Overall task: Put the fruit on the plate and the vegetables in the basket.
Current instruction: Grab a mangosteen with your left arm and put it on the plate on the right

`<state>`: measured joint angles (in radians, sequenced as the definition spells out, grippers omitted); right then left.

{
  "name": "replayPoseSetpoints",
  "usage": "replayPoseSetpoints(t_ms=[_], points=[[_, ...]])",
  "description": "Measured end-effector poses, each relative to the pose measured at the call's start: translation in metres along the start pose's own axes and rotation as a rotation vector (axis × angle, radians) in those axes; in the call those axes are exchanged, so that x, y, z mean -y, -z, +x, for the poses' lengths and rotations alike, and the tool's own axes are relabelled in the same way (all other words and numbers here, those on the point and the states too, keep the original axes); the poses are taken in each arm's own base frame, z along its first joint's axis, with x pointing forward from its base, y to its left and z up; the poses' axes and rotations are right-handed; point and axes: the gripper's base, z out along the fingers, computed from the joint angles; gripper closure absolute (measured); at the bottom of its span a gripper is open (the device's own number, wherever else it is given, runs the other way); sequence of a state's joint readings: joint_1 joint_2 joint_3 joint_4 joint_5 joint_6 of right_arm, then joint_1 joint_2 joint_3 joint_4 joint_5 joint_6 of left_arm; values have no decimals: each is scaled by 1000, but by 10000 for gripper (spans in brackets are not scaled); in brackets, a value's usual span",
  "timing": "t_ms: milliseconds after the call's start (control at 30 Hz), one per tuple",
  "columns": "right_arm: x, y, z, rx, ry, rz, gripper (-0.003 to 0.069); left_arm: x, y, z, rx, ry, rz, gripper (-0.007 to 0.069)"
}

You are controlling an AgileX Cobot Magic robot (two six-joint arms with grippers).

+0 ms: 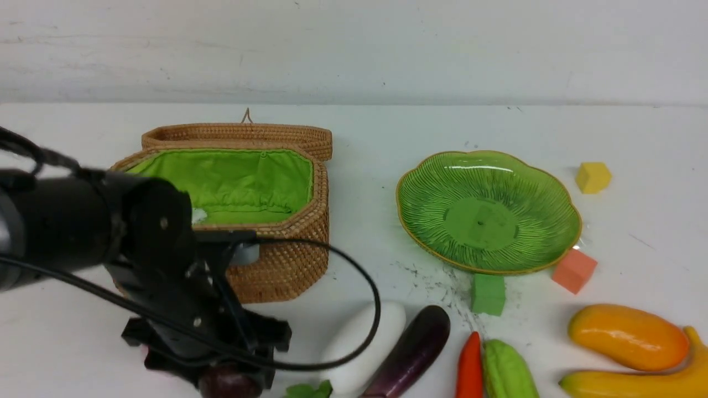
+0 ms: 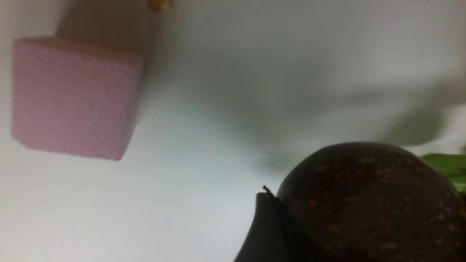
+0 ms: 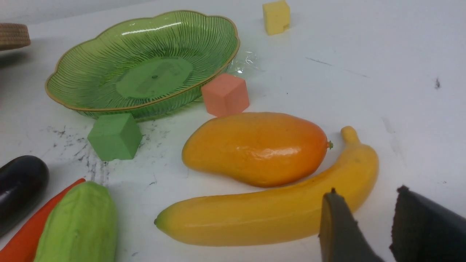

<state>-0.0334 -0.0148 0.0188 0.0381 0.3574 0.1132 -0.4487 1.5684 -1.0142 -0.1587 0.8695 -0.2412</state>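
Front view: the left gripper (image 1: 220, 375) sits low at the near edge of the white desk (image 1: 387, 138), straddling the dark purple mangosteen (image 1: 231, 385). Behind it the rattan basket (image 1: 276, 260) stands with its lid (image 1: 238, 135) thrown back and its green lining showing. The green plate (image 1: 487, 215) lies bare to the right. A white radish (image 1: 365, 342), eggplant (image 1: 412, 354), red pepper (image 1: 470, 367) and green gourd (image 1: 509, 370) line the front, with the mango (image 1: 628, 337) and banana (image 1: 636, 381) at far right. Green (image 1: 488, 294), orange (image 1: 574, 270) and yellow (image 1: 593, 177) cubes ring the plate.

Left wrist view: the mangosteen rests against one dark finger (image 2: 262, 229). The other finger is out of sight, so it cannot be told whether the fruit is pinched. A pink cube (image 2: 72, 98) lies well apart on the desk.

Right wrist view: the right gripper (image 3: 367, 196) hangs with its fingers spread and nothing between them, just short of the banana, on its near side. The mango lies beside the banana, and the plate sits beyond.
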Motion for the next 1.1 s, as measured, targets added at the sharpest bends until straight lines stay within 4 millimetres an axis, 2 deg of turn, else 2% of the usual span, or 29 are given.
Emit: replayPoseSetpoints(t_ms=[133, 167, 267, 367, 433, 500, 600, 633, 667, 700, 733, 800, 833, 867, 900, 933, 1067, 1100], points=[[0, 0, 0, 0, 0, 0, 417, 17, 47, -21, 91, -6, 75, 61], [0, 0, 0, 0, 0, 0, 417, 20, 53, -24, 109, -7, 86, 61], [0, 0, 0, 0, 0, 0, 417, 41, 105, -47, 244, -41, 209, 61], [0, 0, 0, 0, 0, 0, 417, 58, 140, -69, 415, -100, 308, 61], [0, 0, 0, 0, 0, 0, 417, 66, 152, -89, 521, -122, 340, 61], [0, 0, 0, 0, 0, 0, 417, 74, 153, -112, 595, -133, 358, 61], [0, 0, 0, 0, 0, 0, 417, 87, 125, -151, 613, -133, 365, 61], [0, 0, 0, 0, 0, 0, 417, 87, 129, -152, 622, -135, 369, 61], [0, 0, 0, 0, 0, 0, 417, 95, 108, -168, 609, -141, 368, 61], [0, 0, 0, 0, 0, 0, 417, 99, 98, -174, 600, -146, 367, 61], [0, 0, 0, 0, 0, 0, 417, 111, 70, -187, 574, -163, 364, 61], [0, 0, 0, 0, 0, 0, 417, 129, 34, -197, 546, -205, 345, 61], [0, 0, 0, 0, 0, 0, 417, 133, 25, -198, 533, -210, 341, 61], [0, 0, 0, 0, 0, 0, 417, 147, 2, -202, 527, -250, 308, 61], [0, 0, 0, 0, 0, 0, 417, 149, -1, -202, 522, -249, 310, 61], [0, 0, 0, 0, 0, 0, 417, 160, -21, -202, 512, -270, 271, 61], [0, 0, 0, 0, 0, 0, 417, 176, -50, -197, 509, -266, 174, 61], [0, 0, 0, 0, 0, 0, 417, 178, -51, -196, 514, -259, 158, 61]])
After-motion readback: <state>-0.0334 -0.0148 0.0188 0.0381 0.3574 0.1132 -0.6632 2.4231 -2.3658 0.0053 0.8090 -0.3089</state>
